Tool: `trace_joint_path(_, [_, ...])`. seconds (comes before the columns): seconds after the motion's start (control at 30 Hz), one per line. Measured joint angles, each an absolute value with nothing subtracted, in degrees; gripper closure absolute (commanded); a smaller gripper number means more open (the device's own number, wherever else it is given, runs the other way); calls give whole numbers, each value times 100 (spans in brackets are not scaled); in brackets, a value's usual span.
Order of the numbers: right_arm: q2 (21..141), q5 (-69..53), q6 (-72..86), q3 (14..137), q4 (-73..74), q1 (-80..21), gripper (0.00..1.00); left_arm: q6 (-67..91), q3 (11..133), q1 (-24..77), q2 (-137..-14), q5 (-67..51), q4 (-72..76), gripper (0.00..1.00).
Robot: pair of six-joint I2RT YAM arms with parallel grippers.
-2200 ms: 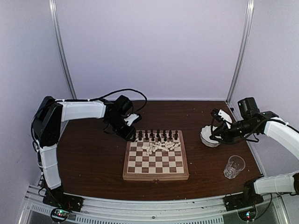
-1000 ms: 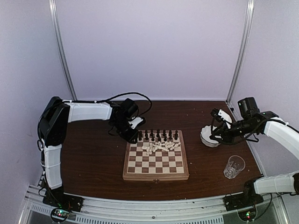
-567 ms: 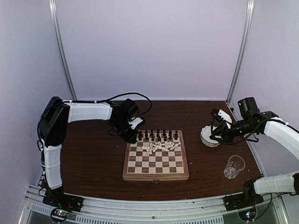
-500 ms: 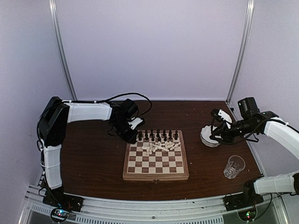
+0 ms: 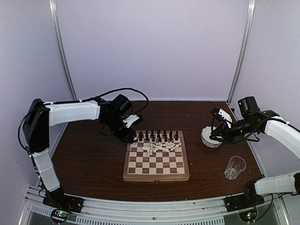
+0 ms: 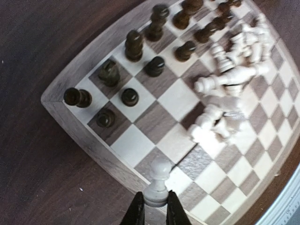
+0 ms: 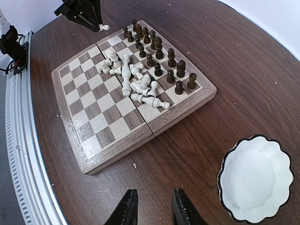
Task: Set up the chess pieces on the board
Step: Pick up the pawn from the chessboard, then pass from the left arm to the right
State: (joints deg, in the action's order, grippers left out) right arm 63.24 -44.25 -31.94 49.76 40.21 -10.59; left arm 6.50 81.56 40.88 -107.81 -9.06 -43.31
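1. The left claw (image 6: pixel 153 210) was clenched on a white pawn (image 6: pixel 158 180), at the board's (image 6: pixel 174 99) edge, bottom centre of the left wrist view.
2. Dark pieces (image 6: pixel 133 45) stood in two rows toward the upper left; white pieces (image 6: pixel 229 77) lay heaped at the right.
3. The right claw (image 7: pixel 152 206) was released and empty above the surface (image 7: pixel 262 61), near a white scalloped bowl (image 7: pixel 255 180) at lower right.
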Motion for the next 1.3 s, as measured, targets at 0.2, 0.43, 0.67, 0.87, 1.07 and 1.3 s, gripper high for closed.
trace_joint_path(0.2, [7087, -4654, -2950, 5865, 4346, -1712, 66, 652, 7767, 4123, -9784, -1680, -3756, 88])
trace_joint_path(0.43, [8672, -5256, -1822, 7220, 4204, -2536, 45, 788, 7330, 4136, -9393, -2633, -2884, 87])
trace_joint_path(0.67, [10092, -5887, -646, 8346, 3868, -3148, 38, 919, 7164, 4139, -9214, -3245, -2399, 86])
trace_joint_path(0.87, [10663, -6213, 134, 8742, 3614, -3660, 40, 998, 7155, 4169, -9185, -3557, -2200, 85])
trace_joint_path(1.07, [10881, -6396, 602, 9238, 3365, -3830, 44, 1044, 7135, 4191, -9181, -3715, -2097, 85])
trace_joint_path(1.3, [11050, -6573, 958, 9356, 3087, -3903, 58, 1048, 7122, 4239, -9179, -3760, -2102, 85])
